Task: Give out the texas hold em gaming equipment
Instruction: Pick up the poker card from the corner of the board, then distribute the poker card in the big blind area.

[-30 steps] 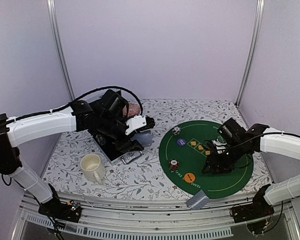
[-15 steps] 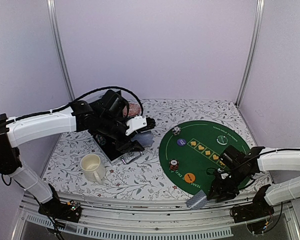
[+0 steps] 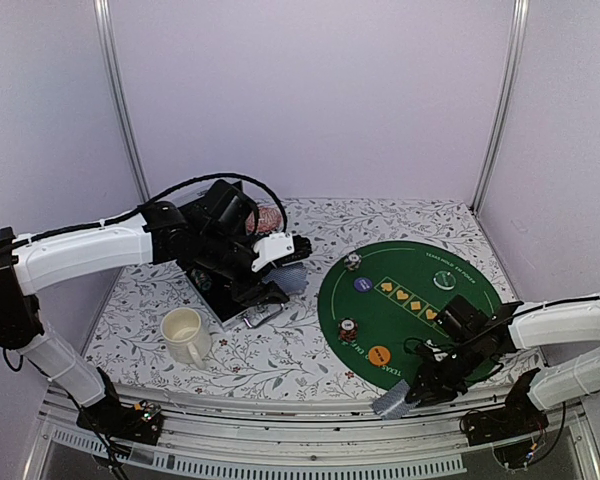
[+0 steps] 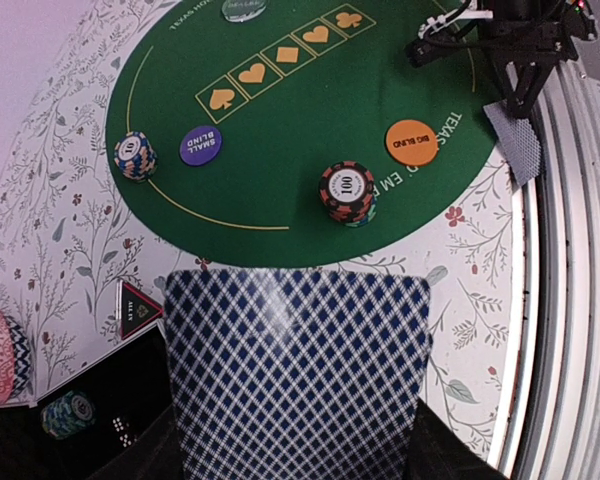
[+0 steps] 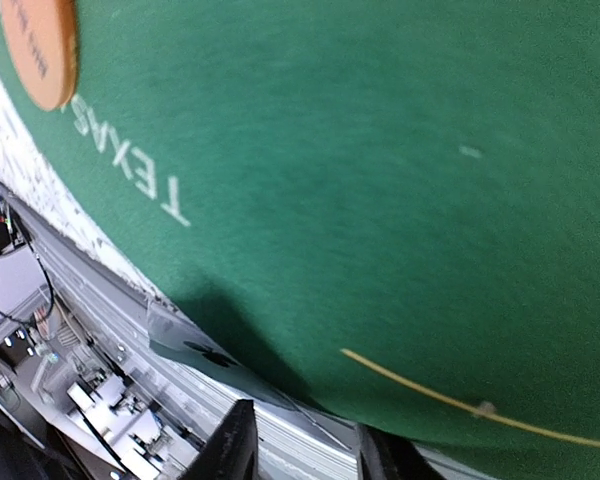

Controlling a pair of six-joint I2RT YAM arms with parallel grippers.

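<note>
Cream mug [image 3: 185, 335] sits far left on the floral table [image 3: 270, 365]; not game gear, skip. Behind it is a black box [image 4: 110, 385] with a chip stack [image 4: 68, 413] in it, probably supply not yet dealt out. The triangle marker [image 4: 138, 308] lies just beside the box on the cloth, off the mat.

Left gripper [image 3: 278, 270] is pinched on the deck of cards [image 4: 300, 370], gripping its near end. The backs face up and the deck is held above the table, short of the green mat [image 3: 400, 335]. (Reads like a dealer's hand: the deck stays lifted so single cards can come off it.)

On the mat:
- A small chip stack [image 4: 135, 157] is just beside the purple disc [image 4: 200, 145].
- A taller chip stack [image 4: 347, 190] is near the orange disc [image 4: 411, 141].
- The clear disc [image 3: 442, 280] is at the far side.
- Stacks paired with discs suggests seats are being set up.

A lone card [image 3: 394, 403] lies at the mat's near edge, hanging out toward the table rim. Right gripper [image 3: 418, 388] is low just beside it. The fingers stand apart in the wrist view with the card's edge between them, and I can't tell if they touch the card. Likely lining up a pick, since the overhang leaves room for a finger under the card.
</note>
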